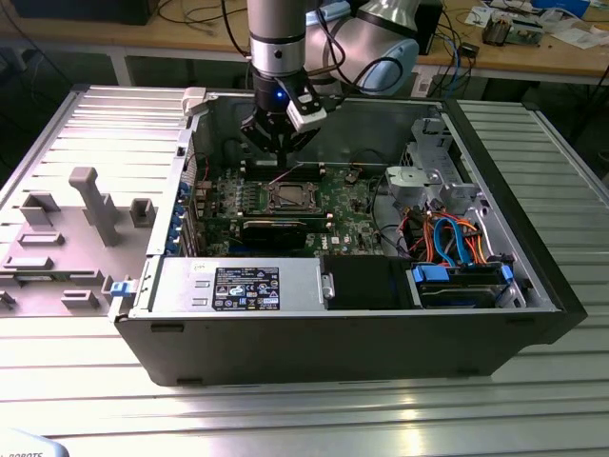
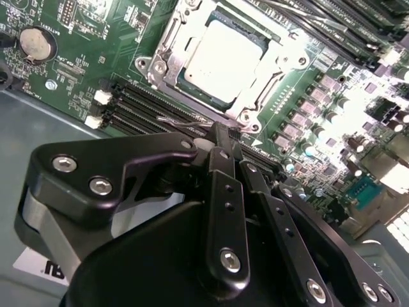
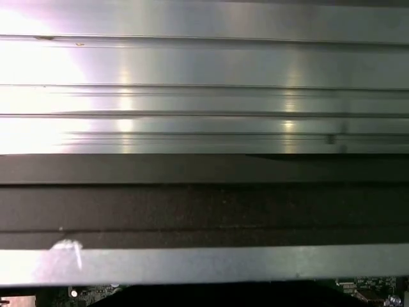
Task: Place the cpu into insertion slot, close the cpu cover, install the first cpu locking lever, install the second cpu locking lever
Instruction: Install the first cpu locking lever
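The cpu [image 2: 220, 54] lies flat in the insertion slot [image 1: 290, 197] on the green board, its pale metal top showing through the window of the cpu cover [image 2: 165, 64], which lies down over it. My gripper [image 1: 279, 152] hangs inside the open computer case just behind the slot. In the second wrist view its black fingers [image 2: 222, 160] are pressed together, shut, with the gripper [image 2: 225, 131] tip right beside a thin wire locking lever [image 2: 182, 121] that runs along the socket's near edge. Whether the tip touches the lever I cannot tell.
Long black memory slots [image 2: 144, 105] and a coin battery [image 2: 35, 43] flank the socket. A black memory module [image 1: 276, 231], a labelled power supply [image 1: 238, 286] and a drive bay with orange and blue cables [image 1: 452, 238] fill the case. A grey fixture [image 1: 86, 209] stands on the exterior view's left.
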